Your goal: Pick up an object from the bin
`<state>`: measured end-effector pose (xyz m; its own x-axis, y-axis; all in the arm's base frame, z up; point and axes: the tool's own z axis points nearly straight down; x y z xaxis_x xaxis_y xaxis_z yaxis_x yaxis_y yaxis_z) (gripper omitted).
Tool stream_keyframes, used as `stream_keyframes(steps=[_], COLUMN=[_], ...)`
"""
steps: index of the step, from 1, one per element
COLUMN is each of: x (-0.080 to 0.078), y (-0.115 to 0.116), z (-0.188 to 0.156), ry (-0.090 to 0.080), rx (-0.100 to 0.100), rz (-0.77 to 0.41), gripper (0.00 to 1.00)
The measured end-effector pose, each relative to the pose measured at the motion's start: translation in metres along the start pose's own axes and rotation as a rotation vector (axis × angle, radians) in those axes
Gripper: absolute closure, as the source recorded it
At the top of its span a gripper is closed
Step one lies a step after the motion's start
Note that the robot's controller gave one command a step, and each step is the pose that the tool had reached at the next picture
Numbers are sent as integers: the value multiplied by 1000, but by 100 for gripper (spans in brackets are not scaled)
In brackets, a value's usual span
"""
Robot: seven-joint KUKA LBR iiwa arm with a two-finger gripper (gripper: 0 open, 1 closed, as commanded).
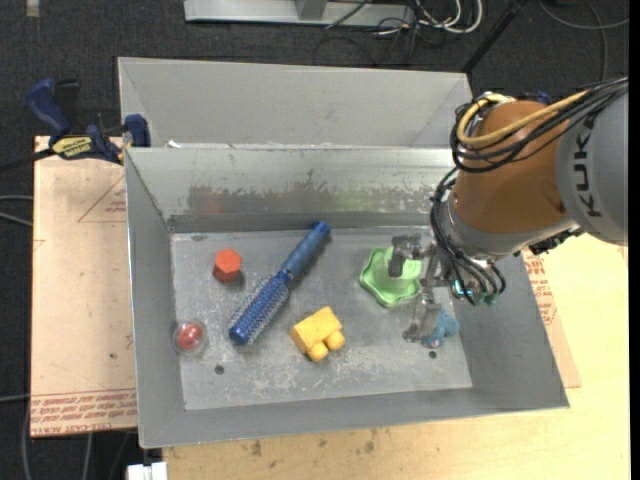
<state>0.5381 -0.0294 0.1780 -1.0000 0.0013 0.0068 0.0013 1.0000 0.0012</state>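
Small pale-blue thing on the bin floor, right side, toward the near wall. Just above it, jaws lowered from the orange-covered arm; apart or together, cannot tell. Just left and a little farther back, crumpled green thing. Farther left, yellow block, long blue brush, red block, and reddish ball near the left wall.

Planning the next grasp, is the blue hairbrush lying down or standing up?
Lying down: the hairbrush stretches flat along the bin floor, bristles lower left, handle upper right.
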Motion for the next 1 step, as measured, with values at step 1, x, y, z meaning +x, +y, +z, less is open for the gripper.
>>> stream_keyframes(steps=[1], x=[-11], y=[-63], z=[66], ry=[-8], rx=[2], rz=[40], gripper=[0])
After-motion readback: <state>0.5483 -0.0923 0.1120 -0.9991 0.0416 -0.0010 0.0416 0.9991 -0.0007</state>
